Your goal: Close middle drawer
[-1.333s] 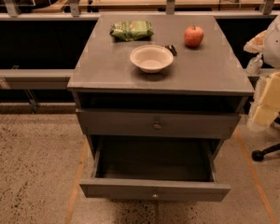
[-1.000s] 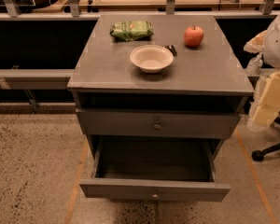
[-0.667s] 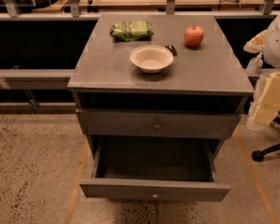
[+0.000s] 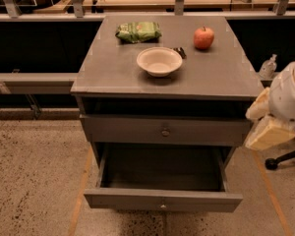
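The grey cabinet (image 4: pixel 113 73) stands in the middle of the camera view. Its middle drawer (image 4: pixel 162 199) is pulled out towards me, with a flat grey front, a small central knob and an empty inside. The drawer above it (image 4: pixel 165 131) is shut, under a dark gap below the top. My gripper (image 4: pixel 263 123) shows as cream parts under the white arm (image 4: pixel 290 97) at the right edge. It hangs beside the cabinet's right side, level with the upper drawer, apart from the open drawer and holding nothing.
On the cabinet top are a white bowl (image 4: pixel 159 61), a red apple (image 4: pixel 203 38), a green bag (image 4: pixel 138 31) and a small dark object (image 4: pixel 179 52). A chair base (image 4: pixel 280 160) stands on the floor at right. A rail and benches run behind.
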